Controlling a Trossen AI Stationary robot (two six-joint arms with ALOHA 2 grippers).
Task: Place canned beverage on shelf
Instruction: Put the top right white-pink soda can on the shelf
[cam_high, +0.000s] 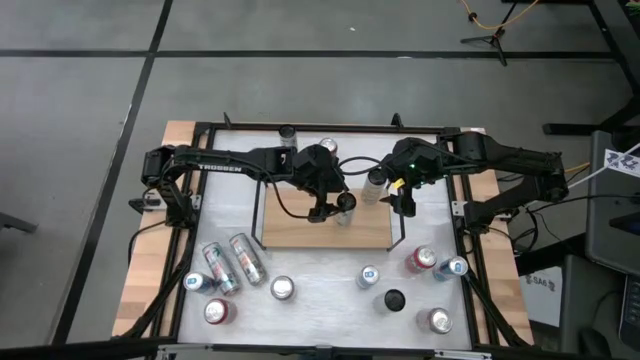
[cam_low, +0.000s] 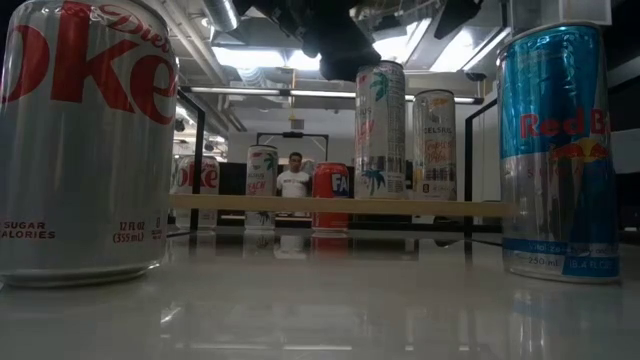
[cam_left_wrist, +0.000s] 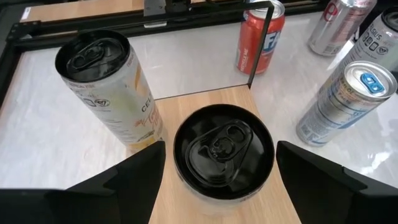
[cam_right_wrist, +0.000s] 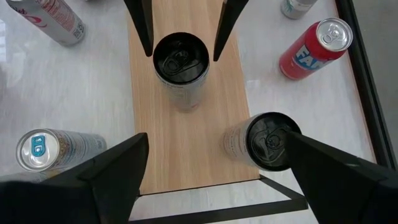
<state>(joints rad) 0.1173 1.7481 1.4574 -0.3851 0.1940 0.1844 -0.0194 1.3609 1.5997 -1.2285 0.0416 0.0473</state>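
On the wooden shelf (cam_high: 325, 228) stand a black-topped can (cam_left_wrist: 222, 155) and a pale Celsius can (cam_left_wrist: 112, 93). The left gripper (cam_left_wrist: 221, 171) straddles the black-topped can, fingers wide, apparently not gripping. The right gripper (cam_right_wrist: 211, 171) hovers open, empty. Diet Coke (cam_low: 80, 140), Red Bull (cam_low: 556, 150) and Fanta (cam_right_wrist: 313, 47) cans stand nearby.

Two tall cans (cam_low: 380, 130) stand on the shelf (cam_low: 340, 205).

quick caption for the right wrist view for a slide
Two black-topped cans stand upright on the wooden shelf, left gripper open around the farther one.
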